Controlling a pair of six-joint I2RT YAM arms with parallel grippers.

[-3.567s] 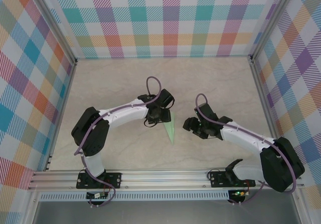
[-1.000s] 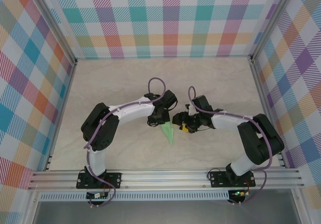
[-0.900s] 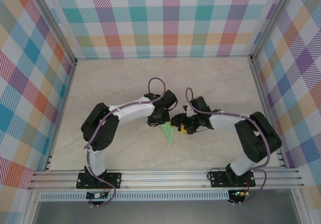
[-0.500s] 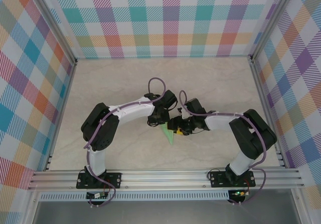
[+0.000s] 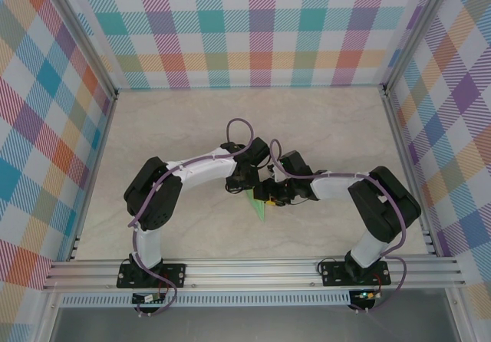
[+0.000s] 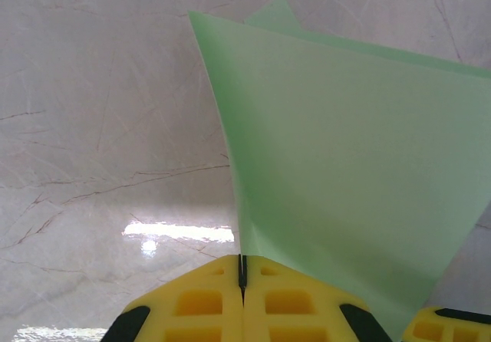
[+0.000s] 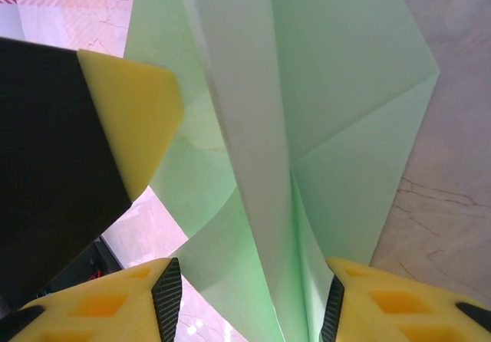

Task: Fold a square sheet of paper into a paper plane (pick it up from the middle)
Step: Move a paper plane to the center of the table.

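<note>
The pale-green paper (image 5: 261, 211), folded into a slim pointed shape with a centre crease, hangs off the table between the two arms. My left gripper (image 5: 248, 189) is shut on it. In the left wrist view the yellow fingers (image 6: 192, 304) meet with the paper's (image 6: 345, 166) edge pinched in the seam at my left gripper (image 6: 242, 269). My right gripper (image 5: 269, 196) sits right beside it. Its jaws (image 7: 249, 304) stand open astride the folded paper (image 7: 345, 89), with a gap left at each pad (image 7: 167, 296). The left gripper's yellow fingertip (image 7: 130, 112) shows beside the paper.
The beige marble-look table (image 5: 176, 127) is fenced by checkered walls (image 5: 261, 27) at the back and sides. A metal rail (image 5: 245, 273) runs along the near edge with both arm bases. Both wrists crowd together at mid-table.
My right gripper has slid left up to the paper and its jaws have narrowed around it. The left gripper has lowered slightly and closed on the paper.
</note>
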